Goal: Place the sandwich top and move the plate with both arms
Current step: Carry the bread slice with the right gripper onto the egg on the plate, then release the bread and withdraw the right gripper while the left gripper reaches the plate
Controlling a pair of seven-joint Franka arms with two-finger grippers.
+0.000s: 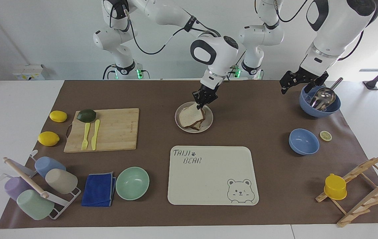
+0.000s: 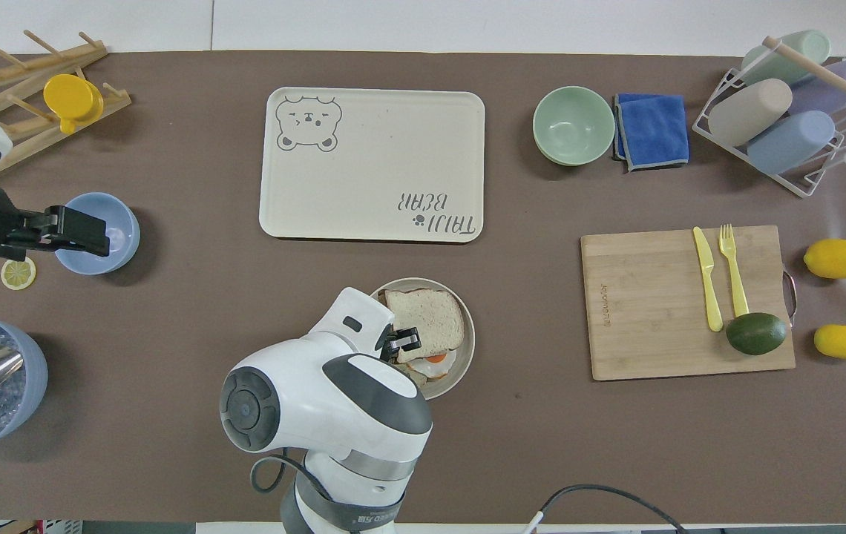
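Right end effector (image 1: 202, 103) pinching sandwich top (image 1: 190, 115) over plate (image 1: 208, 124), seemingly tilted

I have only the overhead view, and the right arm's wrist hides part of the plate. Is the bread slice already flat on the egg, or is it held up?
Observer: It is held up. In the facing view the sandwich top is tilted. The right gripper, shut on it, lifts the edge nearer the robots, and the lower edge seems to rest on the egg slice on the plate.
Operator: And the left gripper, is it inside the small blue bowl?
Observer: No. It hangs open, well above that bowl, and touches nothing. That arm waits.
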